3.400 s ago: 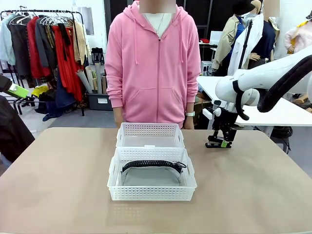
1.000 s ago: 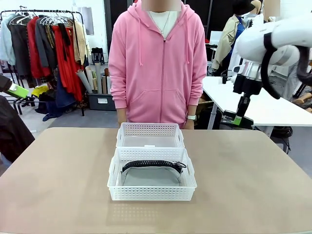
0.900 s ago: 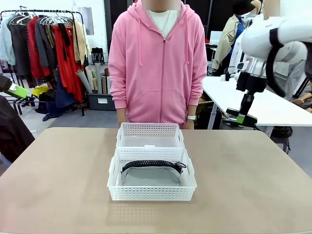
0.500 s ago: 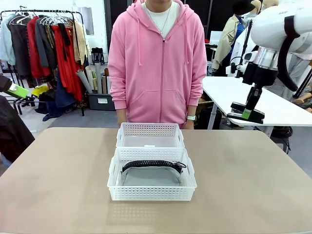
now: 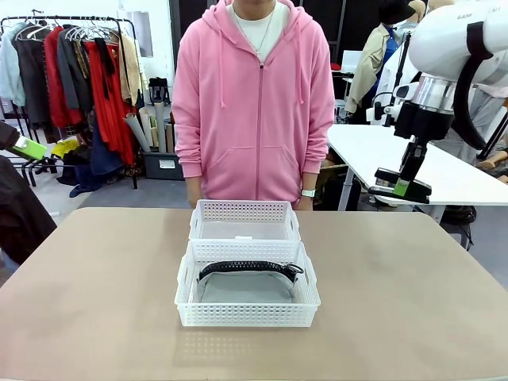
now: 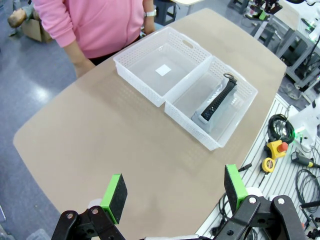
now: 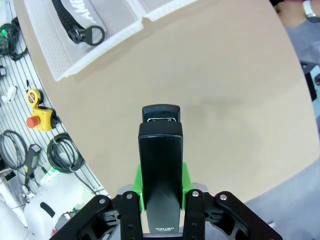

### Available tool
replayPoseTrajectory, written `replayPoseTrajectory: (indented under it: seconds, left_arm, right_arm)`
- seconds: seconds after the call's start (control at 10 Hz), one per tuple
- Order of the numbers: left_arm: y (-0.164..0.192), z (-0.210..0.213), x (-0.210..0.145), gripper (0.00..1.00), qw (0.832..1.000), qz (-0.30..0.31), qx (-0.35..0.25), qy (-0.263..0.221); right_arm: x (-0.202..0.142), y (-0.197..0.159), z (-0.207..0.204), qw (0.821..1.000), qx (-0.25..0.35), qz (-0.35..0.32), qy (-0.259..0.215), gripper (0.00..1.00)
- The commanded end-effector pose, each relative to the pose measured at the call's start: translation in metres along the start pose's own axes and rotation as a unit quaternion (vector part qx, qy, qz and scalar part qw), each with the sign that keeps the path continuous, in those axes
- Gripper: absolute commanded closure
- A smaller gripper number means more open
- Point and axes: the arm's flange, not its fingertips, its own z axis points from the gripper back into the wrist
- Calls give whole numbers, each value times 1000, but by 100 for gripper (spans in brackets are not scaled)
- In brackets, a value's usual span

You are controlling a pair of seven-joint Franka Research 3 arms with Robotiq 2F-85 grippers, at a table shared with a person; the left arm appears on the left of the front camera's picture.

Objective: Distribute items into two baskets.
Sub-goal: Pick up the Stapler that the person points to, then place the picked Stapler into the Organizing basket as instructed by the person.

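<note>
The tan table (image 5: 413,302) is seen with a person in a pink hoodie (image 5: 252,103) standing at its far side. At the middle of the table two white lattice baskets are set touching, end to end: the far basket (image 5: 244,220), bare inside apart from a small white label on its floor, and the near basket (image 5: 247,294), in which the grey pouch (image 5: 246,286) is laid flat with its black ridged strap (image 5: 248,267) curved across the far edge. In the left wrist view the same two baskets are seen from high above, and the left gripper (image 6: 173,190) is held with its green pads wide apart, nothing between them, well away from both baskets. The right gripper (image 5: 405,186) is raised high at the right, well apart from the baskets and beyond the table's right far corner, and its jaws are clamped on the small black stapler (image 7: 160,165). In the right wrist view the stapler is seen gripped at its rear between the green pads, its long glossy black body projecting forward over the table's edge, with small white print near the held end.
</note>
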Motion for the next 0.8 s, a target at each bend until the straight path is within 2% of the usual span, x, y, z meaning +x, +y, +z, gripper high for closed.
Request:
replayPoseTrajectory:
  seconds: [0.0,0.7]
  left_arm:
    - [0,0,0,0,1000,0,-5,-7]
    - [0,0,0,0,1000,0,-5,-7]
  right_arm:
    - [-1,-3,3,1000,-6,-4,-3,100]
    - [-1,-3,3,1000,-6,-4,-3,100]
